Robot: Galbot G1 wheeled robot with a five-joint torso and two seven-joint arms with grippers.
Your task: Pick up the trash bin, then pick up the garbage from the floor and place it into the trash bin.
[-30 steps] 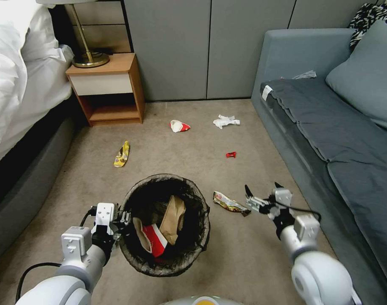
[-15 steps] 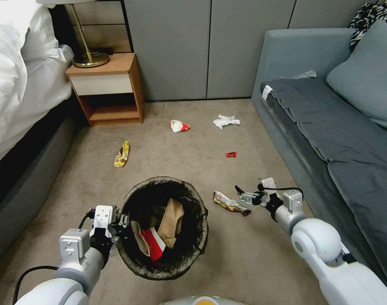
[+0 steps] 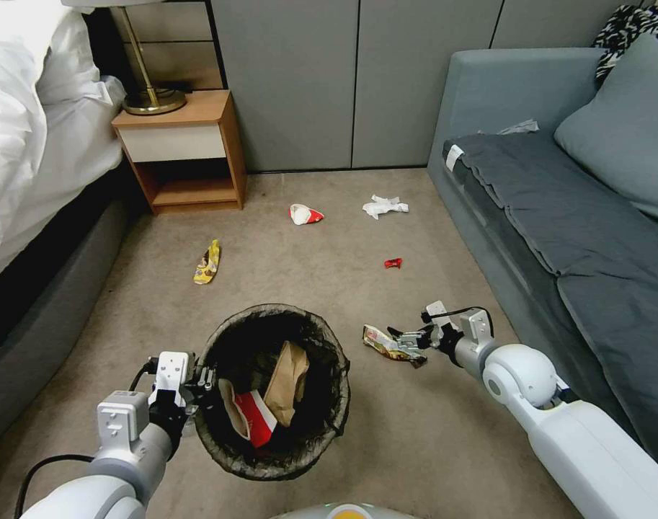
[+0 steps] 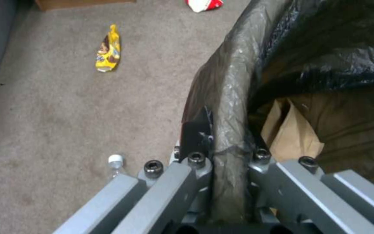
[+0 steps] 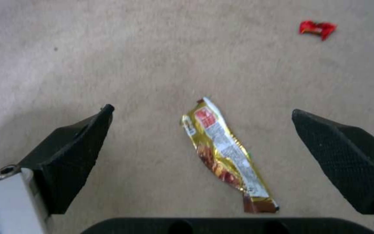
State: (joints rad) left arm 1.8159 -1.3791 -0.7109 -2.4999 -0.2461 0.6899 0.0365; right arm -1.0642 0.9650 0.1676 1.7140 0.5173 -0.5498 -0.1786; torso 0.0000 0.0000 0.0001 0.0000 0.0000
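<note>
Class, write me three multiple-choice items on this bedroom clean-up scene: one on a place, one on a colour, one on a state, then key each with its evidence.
1. Where does the gold foil snack wrapper lie?
A. On the sofa
B. On the carpet between the right gripper's fingers
C. In the bin

2. What colour is the small crumpled wrapper farther off?
A. Red
B. Blue
C. Green

3. How is the left gripper?
A. Open over the carpet
B. Shut on the rim of the round bin with the dark bag liner
C. Holding a bottle

Key: 1 B, it lies flat between the spread fingers; 2 A, plainly red; 3 B, its fingers pinch the bagged rim.

Even, soft indoor light, faint shadows on the carpet (image 3: 329, 245), slightly blurred wrist views
</note>
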